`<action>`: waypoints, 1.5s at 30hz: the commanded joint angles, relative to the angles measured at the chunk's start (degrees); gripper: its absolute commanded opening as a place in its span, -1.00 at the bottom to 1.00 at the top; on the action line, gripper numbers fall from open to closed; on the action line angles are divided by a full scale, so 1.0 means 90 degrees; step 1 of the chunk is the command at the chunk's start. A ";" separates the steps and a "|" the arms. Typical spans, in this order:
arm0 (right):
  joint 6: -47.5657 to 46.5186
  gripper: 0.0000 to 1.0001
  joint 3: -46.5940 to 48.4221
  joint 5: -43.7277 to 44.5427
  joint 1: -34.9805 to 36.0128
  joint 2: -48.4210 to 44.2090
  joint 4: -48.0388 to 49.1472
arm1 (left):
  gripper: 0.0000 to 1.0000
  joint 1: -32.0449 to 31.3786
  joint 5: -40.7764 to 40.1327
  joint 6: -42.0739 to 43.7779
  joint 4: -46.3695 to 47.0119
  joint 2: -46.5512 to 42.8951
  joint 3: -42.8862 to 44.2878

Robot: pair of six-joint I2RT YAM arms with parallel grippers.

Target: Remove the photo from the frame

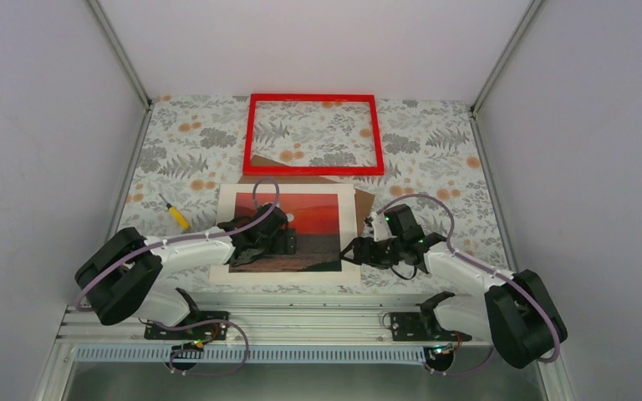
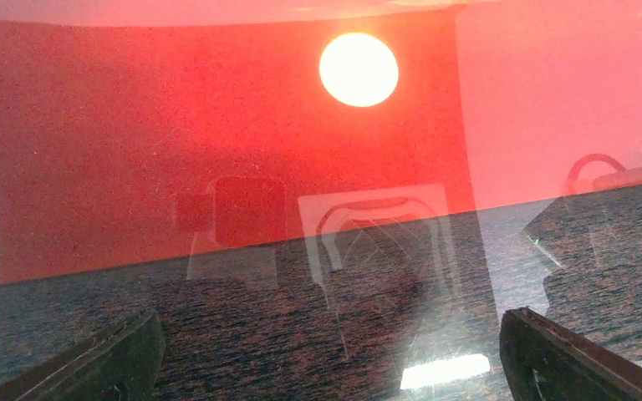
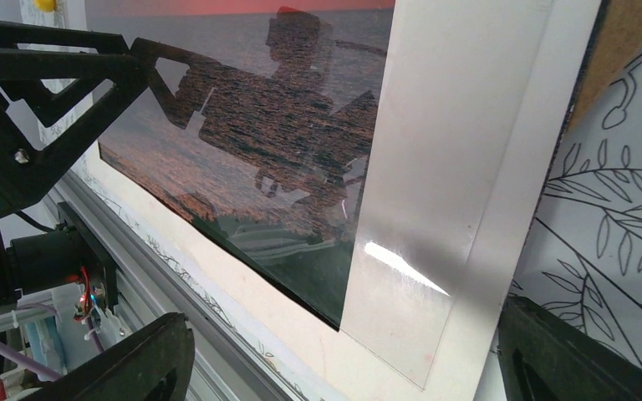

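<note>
The frame (image 1: pixel 313 98) is seen only from above, apart from the photo (image 1: pixel 322 215), whereas the left gripper (image 2: pixel 330 342) and right gripper (image 3: pixel 343 351) are shown spread wide by the wrist views

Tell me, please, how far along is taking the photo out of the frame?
Done: the red frame lies empty at the far side, tablecloth showing through it; the sunset photo lies apart at the near side on a white mat. In hand: nothing gripped; the left gripper hangs open over the photo, the right gripper open at the mat's right edge. Left: probably only pulling back.
</note>
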 commanded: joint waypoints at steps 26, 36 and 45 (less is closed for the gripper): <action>0.0147 0.57 0.0365 0.0018 0.0072 -0.0125 0.0246 | 1.00 -0.0011 0.0614 -0.0062 0.0444 0.0398 -0.0062; -0.0241 0.58 0.0898 0.1030 -0.0166 0.0033 -0.0299 | 1.00 0.0123 0.0689 -0.0035 0.0413 0.0332 0.0297; -0.0636 0.71 0.0944 0.1559 -0.0170 0.0189 -0.0441 | 1.00 0.1503 -0.0535 -0.0152 -0.1227 -0.0735 -0.0167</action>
